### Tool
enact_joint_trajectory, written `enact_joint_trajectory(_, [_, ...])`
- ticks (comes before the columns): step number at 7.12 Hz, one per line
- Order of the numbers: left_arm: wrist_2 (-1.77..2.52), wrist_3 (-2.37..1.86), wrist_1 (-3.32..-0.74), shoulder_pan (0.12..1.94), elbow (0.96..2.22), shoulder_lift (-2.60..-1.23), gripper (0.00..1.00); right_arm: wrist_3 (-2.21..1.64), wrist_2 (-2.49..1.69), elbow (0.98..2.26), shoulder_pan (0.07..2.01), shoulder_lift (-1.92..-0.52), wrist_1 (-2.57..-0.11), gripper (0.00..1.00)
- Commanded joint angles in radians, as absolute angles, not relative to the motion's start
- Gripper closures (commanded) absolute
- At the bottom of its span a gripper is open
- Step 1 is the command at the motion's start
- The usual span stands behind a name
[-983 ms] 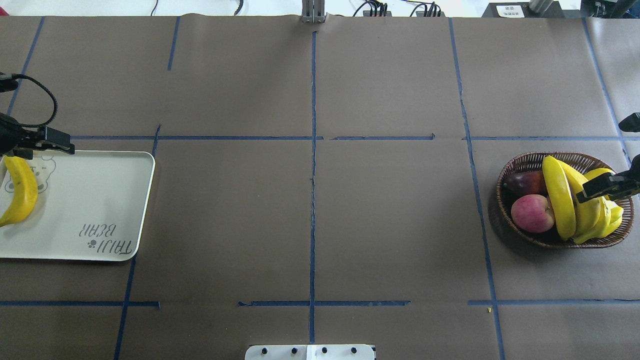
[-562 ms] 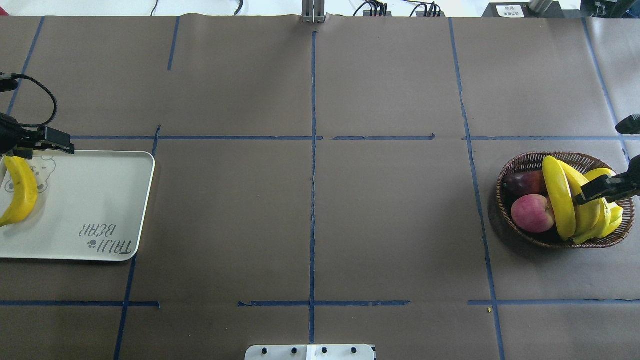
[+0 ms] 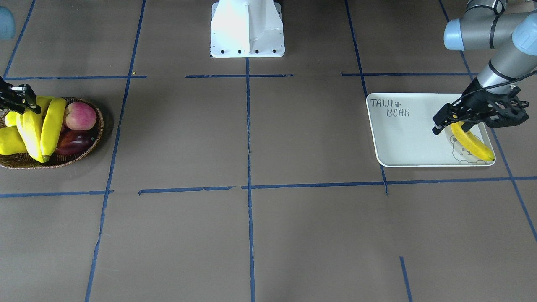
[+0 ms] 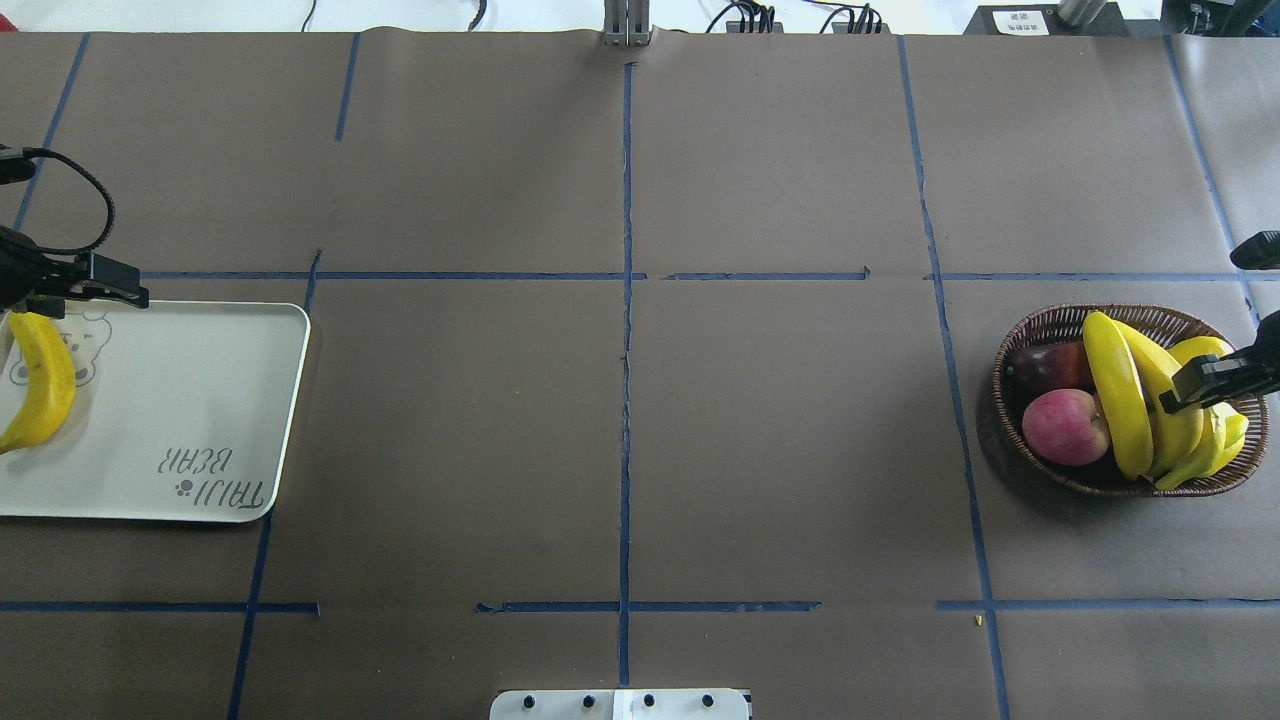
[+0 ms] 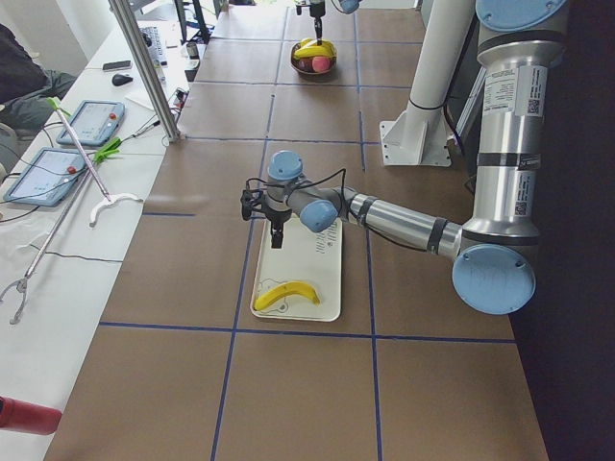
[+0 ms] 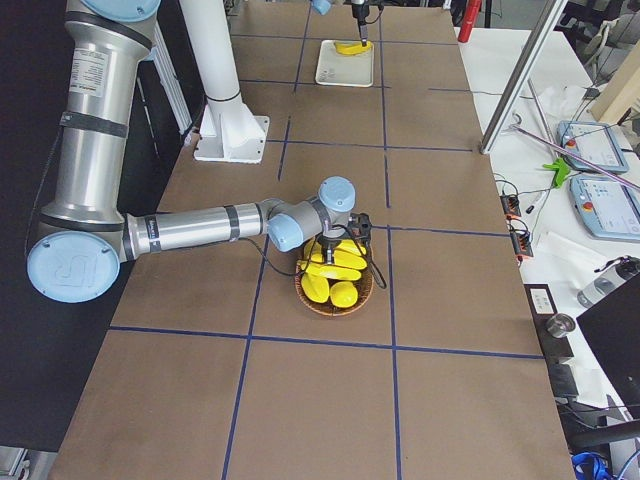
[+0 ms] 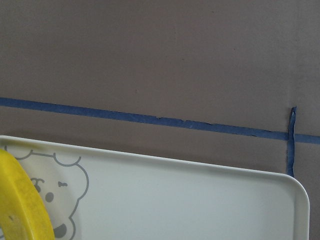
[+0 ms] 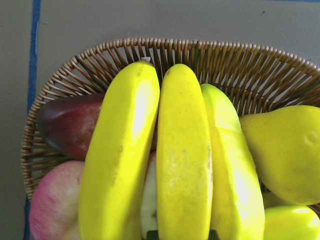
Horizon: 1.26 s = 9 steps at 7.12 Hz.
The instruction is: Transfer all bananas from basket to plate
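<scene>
Overhead exterior view: three bananas (image 4: 1125, 400) lie side by side across the basket (image 4: 1045, 325) at the table's (image 4: 620, 450) right end, packed in with a pink apple (image 4: 1065, 427), a dark red fruit (image 4: 1050, 365) and plump yellow-green fruits (image 8: 285, 150). A single banana (image 4: 40, 385) lies flat on the plate (image 4: 200, 400) at the table's left end, over the bear drawing. The right fingers (image 4: 1200, 382) reach in over the basket from the right edge. In the right wrist view their dark tips sit either side of the middle banana (image 8: 182, 160), about a banana's width apart; I cannot tell whether they press on it. The left fingers (image 4: 120, 278) hang parted just above the far tip of the single banana and hold nothing. From the exterior right view the right arm (image 6: 200, 225) stretches low and almost level over the table, wrist turned down into the basket. From the exterior left view the left arm (image 5: 404, 223) likewise runs level out to the plate, its fingers pointing straight down.
</scene>
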State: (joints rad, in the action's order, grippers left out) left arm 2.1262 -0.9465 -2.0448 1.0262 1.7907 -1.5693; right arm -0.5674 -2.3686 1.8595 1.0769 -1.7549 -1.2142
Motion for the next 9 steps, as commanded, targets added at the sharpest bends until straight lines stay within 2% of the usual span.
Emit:
enact_joint_trajectory(1, [2.126,-0.946,-2.046,1.026,1.79,-1.569,0.01,-0.561,-2.396,1.871,1.077,-1.753,-1.212,0.96])
enact_joint_trajectory(2, [2.126,-0.946,-2.045,1.026,1.79,-1.569,0.01,-0.561,-2.426,1.896,1.083,-1.756,-1.183,0.99])
enact_joint_trajectory(3, [2.125,-0.948,-2.045,1.026,1.79,-1.571,0.01,-0.572,-2.418,1.945,1.113,-1.767,-1.16,1.0])
enact_joint_trajectory(7, [2.126,-0.948,-2.045,1.025,1.79,-1.572,0.01,-0.565,-2.43,2.002,1.281,-1.752,-1.163,1.0])
enact_joint_trajectory(8, [2.126,-0.948,-2.045,1.025,1.79,-1.572,0.01,-0.574,-2.434,2.037,1.284,-1.718,-1.179,1.0])
enact_joint_trajectory(9, [2.128,-0.948,-2.045,1.023,1.792,-1.575,0.01,-0.58,-2.46,2.039,1.284,-1.627,-1.233,1.0])
